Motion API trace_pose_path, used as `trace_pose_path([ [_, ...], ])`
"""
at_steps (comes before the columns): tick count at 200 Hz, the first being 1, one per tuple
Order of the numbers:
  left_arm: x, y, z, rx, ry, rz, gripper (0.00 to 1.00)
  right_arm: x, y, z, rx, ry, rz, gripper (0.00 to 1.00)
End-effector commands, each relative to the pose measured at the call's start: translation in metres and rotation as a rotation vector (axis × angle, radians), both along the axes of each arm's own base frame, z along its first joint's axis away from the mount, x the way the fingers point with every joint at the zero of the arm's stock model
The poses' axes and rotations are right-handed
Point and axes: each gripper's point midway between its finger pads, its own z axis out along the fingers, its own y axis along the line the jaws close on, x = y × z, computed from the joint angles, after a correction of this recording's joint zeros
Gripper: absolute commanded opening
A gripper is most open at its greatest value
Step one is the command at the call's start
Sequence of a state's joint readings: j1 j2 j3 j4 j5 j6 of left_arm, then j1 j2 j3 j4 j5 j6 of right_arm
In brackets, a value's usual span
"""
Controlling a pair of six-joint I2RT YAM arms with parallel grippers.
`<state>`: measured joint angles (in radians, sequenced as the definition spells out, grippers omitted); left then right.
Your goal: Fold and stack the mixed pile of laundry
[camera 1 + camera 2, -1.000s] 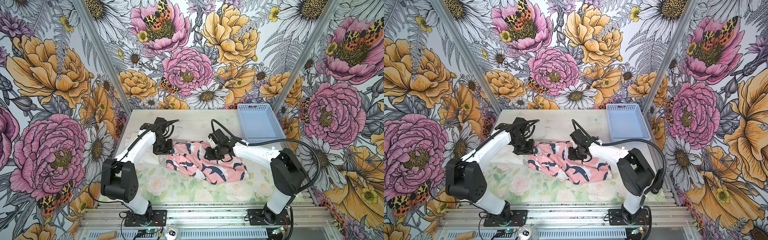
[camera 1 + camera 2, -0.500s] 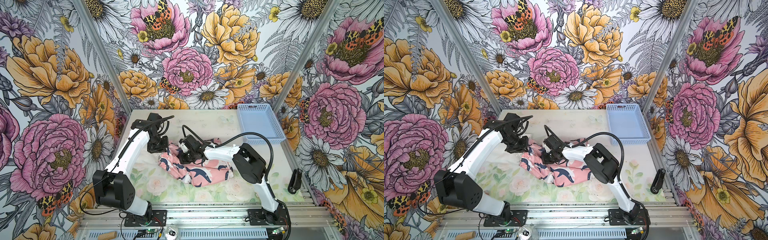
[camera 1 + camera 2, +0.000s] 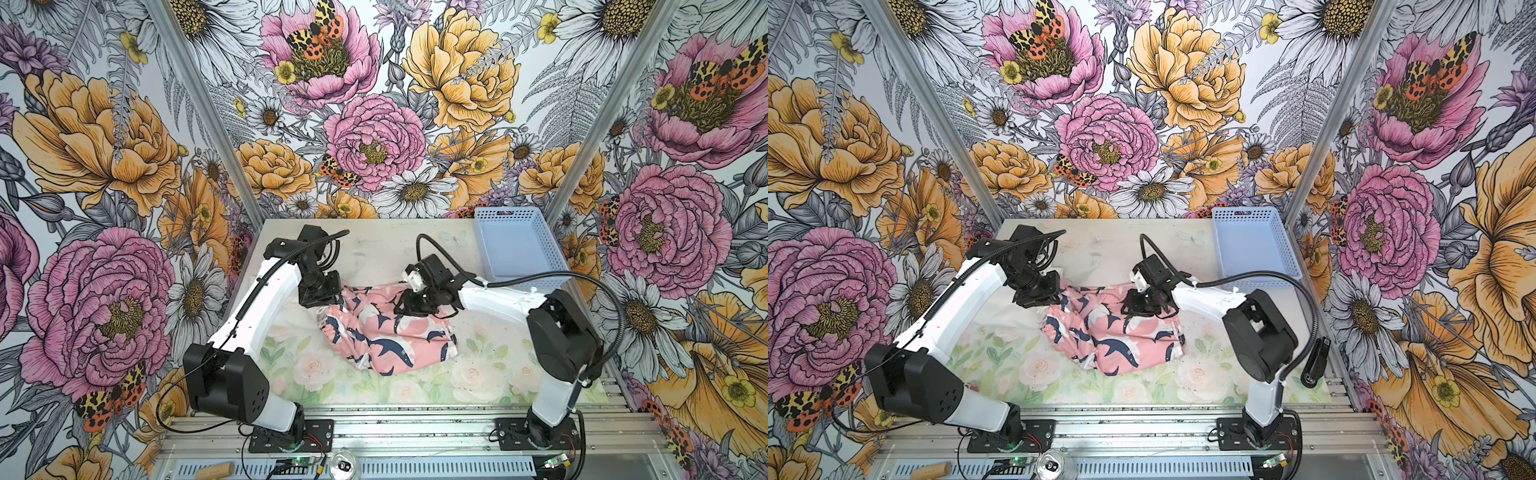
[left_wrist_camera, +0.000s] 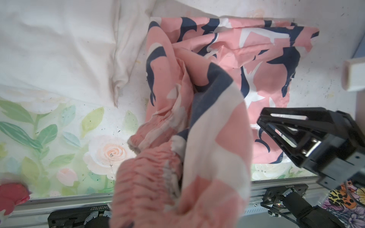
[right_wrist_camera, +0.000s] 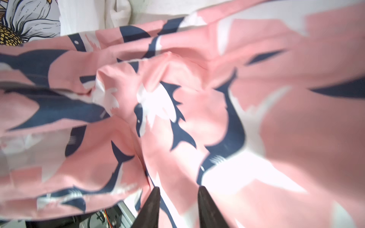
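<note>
White garment (image 4: 59, 49) lies farthest left, rumpled on the table (image 3: 374, 249) under my left arm, close to the pink garment (image 3: 390, 332) but not on it. Next comes my left gripper (image 3: 320, 299), clamped on the gathered waistband at the pink garment's far-left end and holding that end up off the table, so the cloth bunches beneath it. From there the pink garment runs its long axis rightward and a little nearer, settling flat on the table past the middle. My right gripper (image 3: 415, 305) hangs over its far edge, right of centre. In the right wrist view the jaws stand parted, with printed cloth just beyond the tips and nothing pinched between them. The loose right end lies to the near right of that gripper, so I judge my right arm the nearer one to take it. A blue basket (image 3: 515, 249) stands at the far right, well apart.
</note>
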<state>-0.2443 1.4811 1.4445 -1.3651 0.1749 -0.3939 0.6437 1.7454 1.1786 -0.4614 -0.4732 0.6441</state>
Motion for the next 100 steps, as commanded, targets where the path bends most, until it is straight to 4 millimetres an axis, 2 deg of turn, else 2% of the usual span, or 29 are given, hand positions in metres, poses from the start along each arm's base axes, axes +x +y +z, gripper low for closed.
trace_pose_path([
  [1, 0.006, -0.02, 0.017, -0.063, -0.034, 0.025, 0.0, -0.044, -0.036, -0.02, -0.11, 0.079, 0.044, 0.35],
  [21, 0.008, -0.034, 0.024, -0.083, -0.048, 0.034, 0.0, -0.061, -0.059, -0.028, -0.147, 0.1, 0.016, 0.34],
  [50, 0.012, -0.056, 0.032, -0.095, -0.065, 0.031, 0.0, -0.075, -0.086, -0.037, -0.229, 0.108, -0.011, 0.32],
  [71, 0.014, -0.07, 0.033, -0.104, -0.068, 0.029, 0.0, -0.076, -0.101, -0.049, -0.286, 0.094, -0.022, 0.32],
  [100, 0.018, -0.09, 0.033, -0.139, -0.071, 0.043, 0.0, -0.064, -0.114, -0.07, -0.347, 0.074, -0.028, 0.32],
])
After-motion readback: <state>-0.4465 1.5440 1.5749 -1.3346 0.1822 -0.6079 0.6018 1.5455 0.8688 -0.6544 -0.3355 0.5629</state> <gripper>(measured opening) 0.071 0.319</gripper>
